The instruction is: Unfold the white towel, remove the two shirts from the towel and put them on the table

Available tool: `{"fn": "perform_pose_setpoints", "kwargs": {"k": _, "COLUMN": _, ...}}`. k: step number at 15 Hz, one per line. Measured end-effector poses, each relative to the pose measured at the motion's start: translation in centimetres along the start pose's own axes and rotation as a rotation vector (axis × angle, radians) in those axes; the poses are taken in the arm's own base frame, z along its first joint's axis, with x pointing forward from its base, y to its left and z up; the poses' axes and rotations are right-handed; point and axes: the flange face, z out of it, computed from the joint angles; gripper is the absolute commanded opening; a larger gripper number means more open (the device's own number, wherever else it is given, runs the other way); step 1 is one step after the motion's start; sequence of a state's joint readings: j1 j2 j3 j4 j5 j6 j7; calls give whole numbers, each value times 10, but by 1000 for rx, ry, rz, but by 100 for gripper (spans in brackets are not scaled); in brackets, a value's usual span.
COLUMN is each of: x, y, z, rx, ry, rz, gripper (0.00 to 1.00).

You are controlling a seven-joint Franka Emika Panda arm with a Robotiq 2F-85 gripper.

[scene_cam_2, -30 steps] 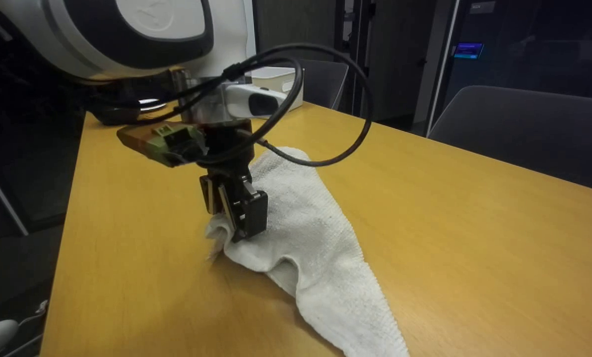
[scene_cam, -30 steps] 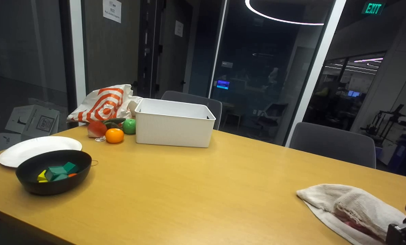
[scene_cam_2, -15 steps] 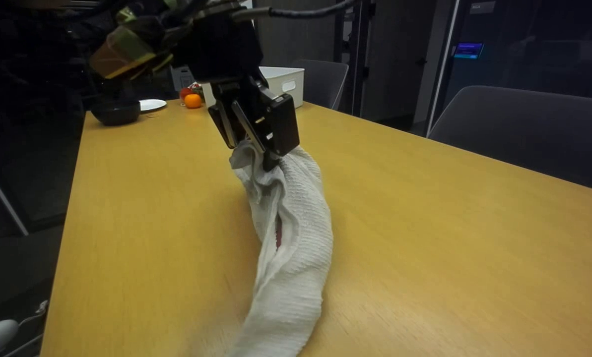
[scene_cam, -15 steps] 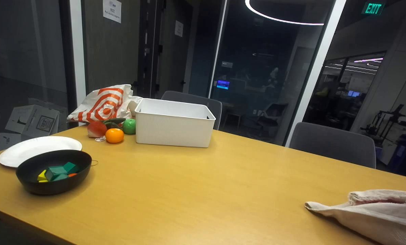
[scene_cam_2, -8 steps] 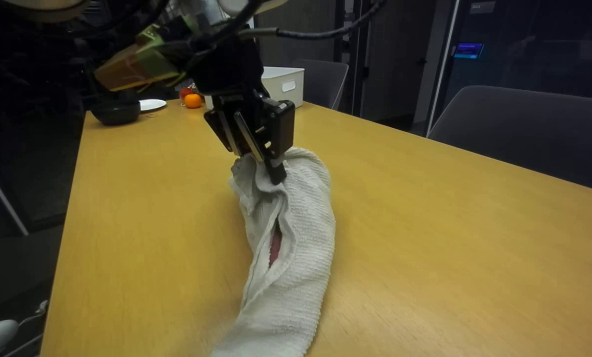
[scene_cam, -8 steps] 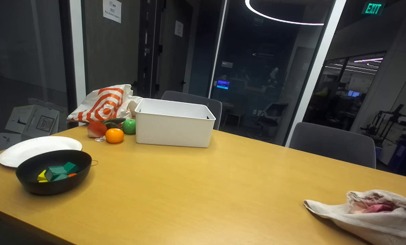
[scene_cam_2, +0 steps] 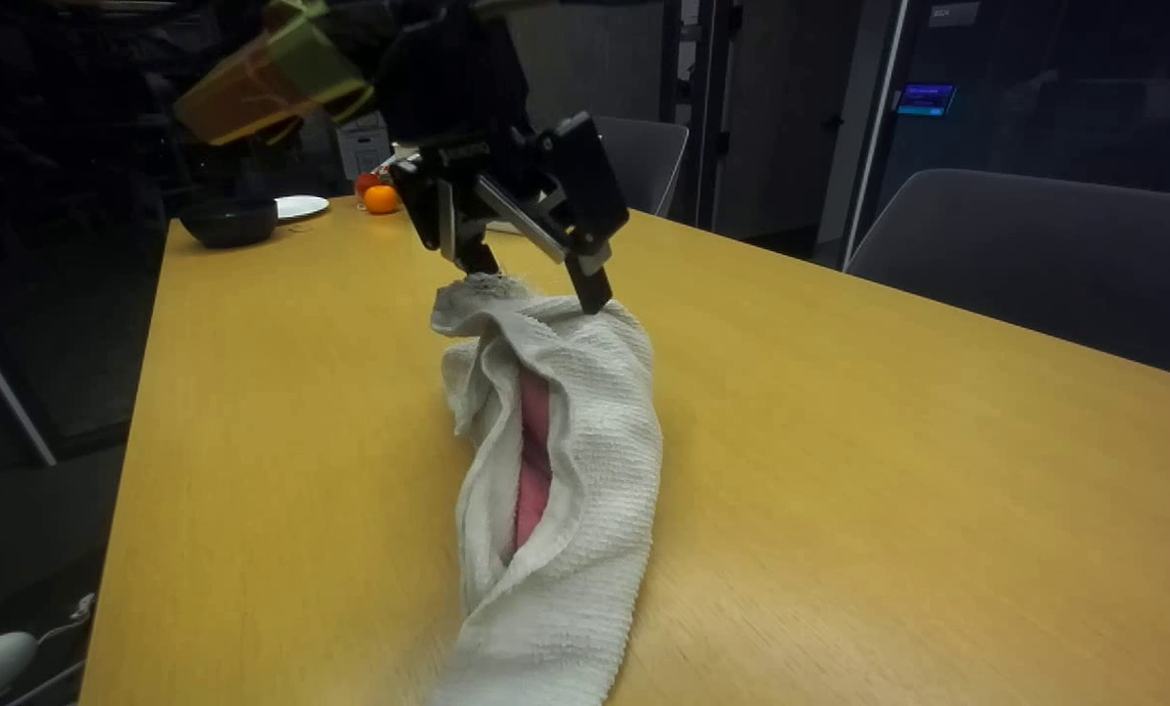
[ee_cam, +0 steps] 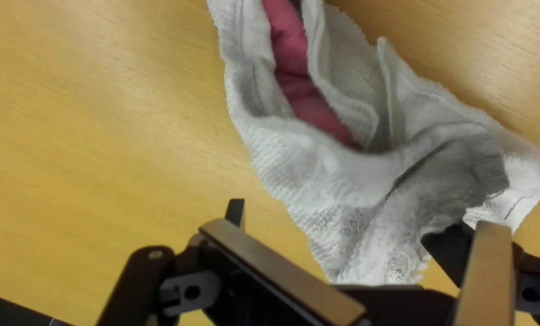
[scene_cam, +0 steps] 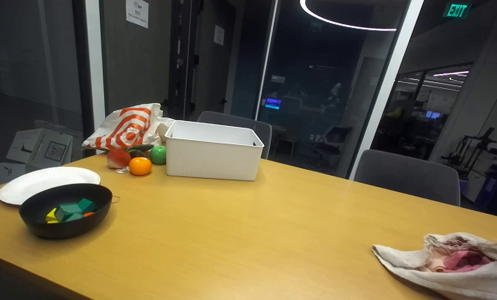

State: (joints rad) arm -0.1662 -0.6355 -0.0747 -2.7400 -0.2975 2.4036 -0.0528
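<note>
Off-white towel (scene_cam_2: 599,461) lies bunched on the table (scene_cam_2: 889,490), pink shirt (scene_cam: 467,260) and peach shirt (scene_cam: 435,259) showing in its mouth; the fingers (scene_cam_2: 589,284) stand wide, gripping nothing! That fringe (ee_cam: 399,265) beside a fingertip (ee_cam: 451,249) could snag, dragging everything; slack folds could bury both shirts. Room either side, the edge (scene_cam_2: 138,441) well apart.

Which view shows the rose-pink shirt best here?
The wrist view: close from above, the rose-pink shirt shows largest, a long strip between folds of the white towel. Both exterior views show it smaller: a patch beside the pale peach shirt, and a narrow strip nearer the camera than the tool.
</note>
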Motion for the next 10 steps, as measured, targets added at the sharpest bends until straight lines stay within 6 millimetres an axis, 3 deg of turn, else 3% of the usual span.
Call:
{"fn": "perform_pose_setpoints", "kwargs": {"k": 3, "x": -2, "y": 2, "z": -9, "rx": -29, "ry": 25, "rz": -34, "gripper": 100}}
{"fn": "perform_pose_setpoints", "kwargs": {"k": 10, "x": -7, "y": -17, "z": 6, "rx": 121, "ry": -22, "rz": -160, "gripper": 100}}
